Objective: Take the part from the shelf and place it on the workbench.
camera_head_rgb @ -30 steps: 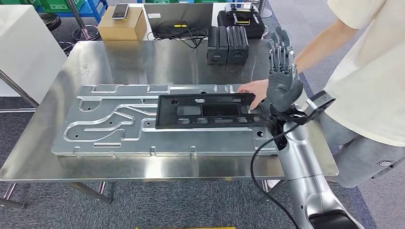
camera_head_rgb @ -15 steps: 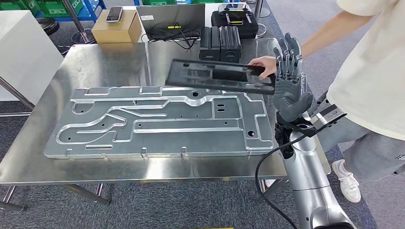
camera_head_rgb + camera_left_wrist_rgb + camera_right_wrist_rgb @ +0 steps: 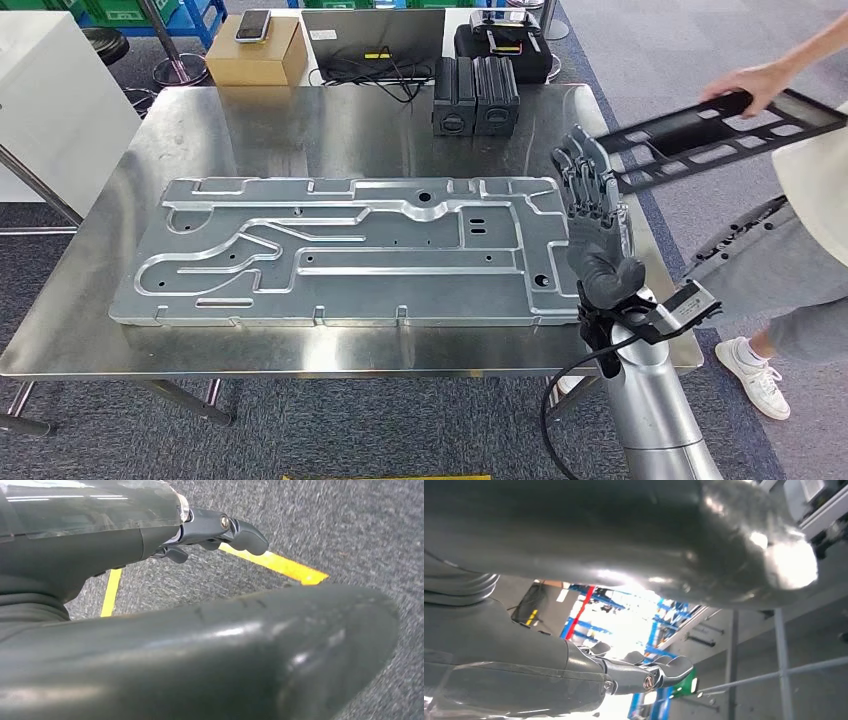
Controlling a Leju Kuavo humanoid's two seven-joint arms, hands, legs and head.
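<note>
A person's hand (image 3: 762, 84) has carried the part (image 3: 720, 135) off the table (image 3: 90, 350), beyond its edge. The right robot hand (image 3: 593, 215) stands spread and empty; the left robot hand (image 3: 220, 530) hangs open, holding nothing. Placement looks undone.

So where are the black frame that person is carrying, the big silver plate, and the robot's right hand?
black frame (image 3: 715, 135): head view, on its middle bar.
silver plate (image 3: 340, 250): head view, on its grooved centre.
right hand (image 3: 592, 215): head view, on the back of the hand.

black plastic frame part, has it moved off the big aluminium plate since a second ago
Yes. The black plastic frame part left the aluminium plate; a person's hand now holds it past the table's right edge.
</note>
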